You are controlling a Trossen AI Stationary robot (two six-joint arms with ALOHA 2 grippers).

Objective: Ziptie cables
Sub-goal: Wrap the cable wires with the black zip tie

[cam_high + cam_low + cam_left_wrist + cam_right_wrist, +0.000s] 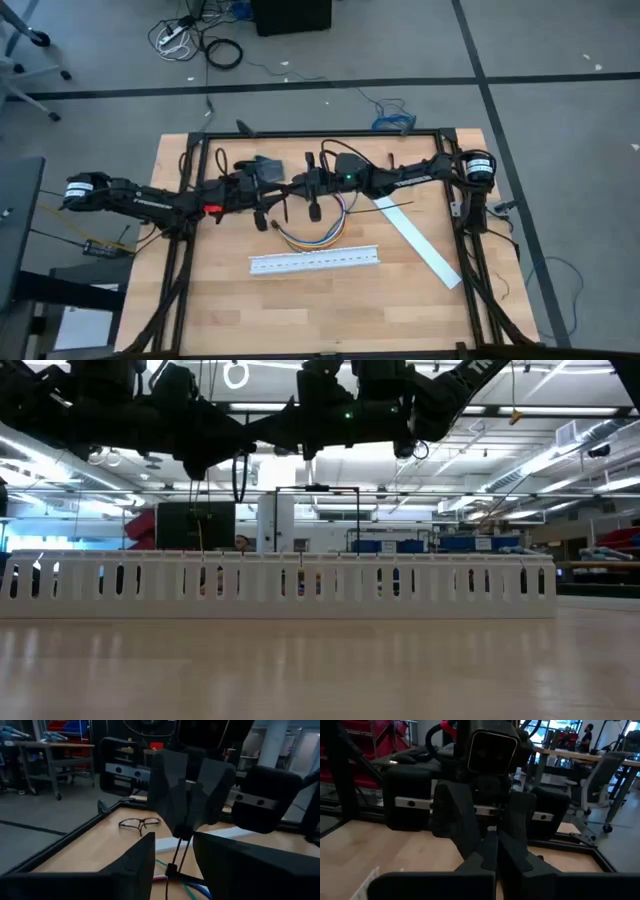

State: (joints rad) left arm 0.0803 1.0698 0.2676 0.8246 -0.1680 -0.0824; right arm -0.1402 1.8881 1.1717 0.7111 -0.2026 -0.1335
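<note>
The right hand (190,827) faces the camera, fingers pinched on the ziptie (176,857). Glasses (139,824) lie on the worktop (95,851) beside it.

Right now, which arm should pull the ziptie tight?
Probably the right. The right gripper is shut on the ziptie looped above the cables, so it can pull. The left gripper only faces it.

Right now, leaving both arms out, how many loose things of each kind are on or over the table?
white slotted channel: 1
white flat strip: 1
cables, counted as a bunch: 1
ziptie: 1
eyeglasses: 1
Total: 5
</note>
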